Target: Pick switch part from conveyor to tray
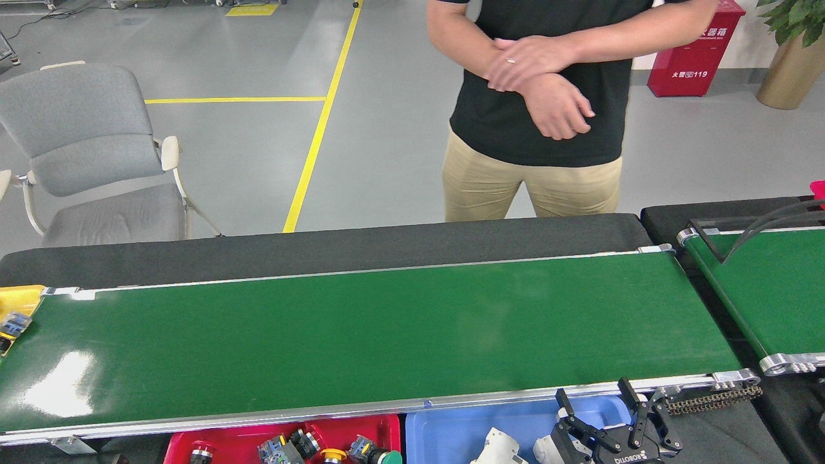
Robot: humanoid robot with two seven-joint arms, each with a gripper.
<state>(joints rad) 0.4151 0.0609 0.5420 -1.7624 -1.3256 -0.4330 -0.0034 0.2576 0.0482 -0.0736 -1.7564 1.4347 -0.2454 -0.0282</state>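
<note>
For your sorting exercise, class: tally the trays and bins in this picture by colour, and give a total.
Red tray: 1
Blue tray: 1
Yellow bin: 1
Total: 3
</note>
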